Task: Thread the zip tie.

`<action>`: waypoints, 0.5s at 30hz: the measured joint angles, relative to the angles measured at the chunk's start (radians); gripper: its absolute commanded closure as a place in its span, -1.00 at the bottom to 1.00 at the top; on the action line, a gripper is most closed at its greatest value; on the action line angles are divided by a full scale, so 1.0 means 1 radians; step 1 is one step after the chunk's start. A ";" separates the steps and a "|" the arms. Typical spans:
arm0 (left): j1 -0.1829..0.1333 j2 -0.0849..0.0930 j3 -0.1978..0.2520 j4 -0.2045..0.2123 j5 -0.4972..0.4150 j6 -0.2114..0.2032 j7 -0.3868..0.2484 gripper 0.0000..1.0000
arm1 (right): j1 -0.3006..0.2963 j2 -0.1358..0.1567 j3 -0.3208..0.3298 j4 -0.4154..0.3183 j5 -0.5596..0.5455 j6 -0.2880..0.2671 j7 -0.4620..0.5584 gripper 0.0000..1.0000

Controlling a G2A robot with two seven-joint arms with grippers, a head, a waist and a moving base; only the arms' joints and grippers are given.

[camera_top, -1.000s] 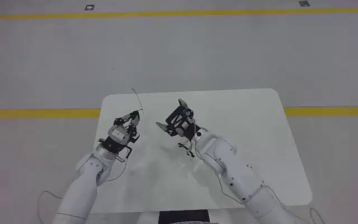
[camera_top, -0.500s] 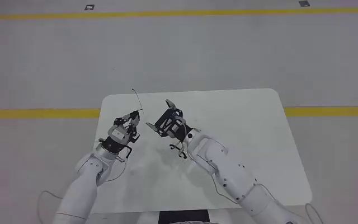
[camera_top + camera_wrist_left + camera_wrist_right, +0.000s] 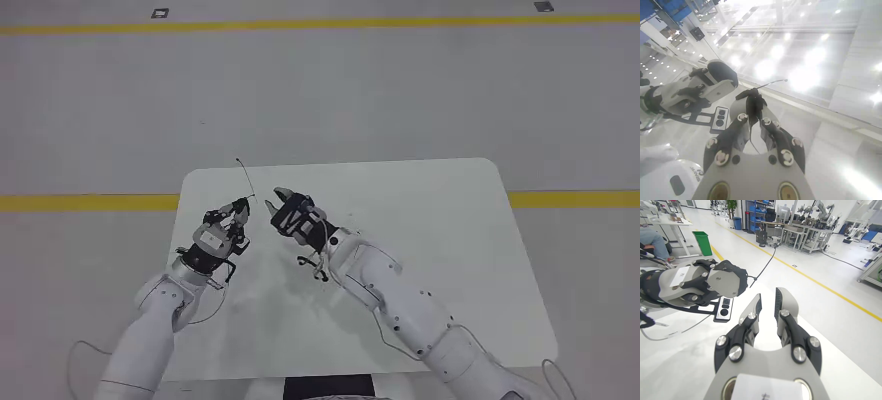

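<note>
The left tool [image 3: 240, 208] is pressed together, pinching the black zip tie [image 3: 245, 177] near one end; the strap sticks out over the white table [image 3: 450, 200]'s far edge; the right tool [image 3: 768, 295], fingers narrowly parted and holding nothing, sits just beside the left tool, apart from the tie.

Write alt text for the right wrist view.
The open, empty right gripper hovers over the white table beside the left gripper, which is shut on a black zip tie whose strap slants upward. Behind are a yellow floor line and a green bin.
</note>
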 measured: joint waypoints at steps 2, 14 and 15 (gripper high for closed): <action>0.000 0.000 0.000 0.000 0.000 0.000 0.000 1.00 | 0.000 -0.001 -0.001 -0.002 -0.001 -0.002 0.002 0.54; 0.000 0.000 0.000 0.000 0.000 0.000 0.000 1.00 | -0.009 -0.006 -0.006 -0.022 -0.007 -0.021 0.015 0.64; 0.000 0.000 0.000 0.000 0.000 0.000 0.000 1.00 | -0.008 -0.007 -0.007 -0.023 -0.007 -0.022 0.015 0.64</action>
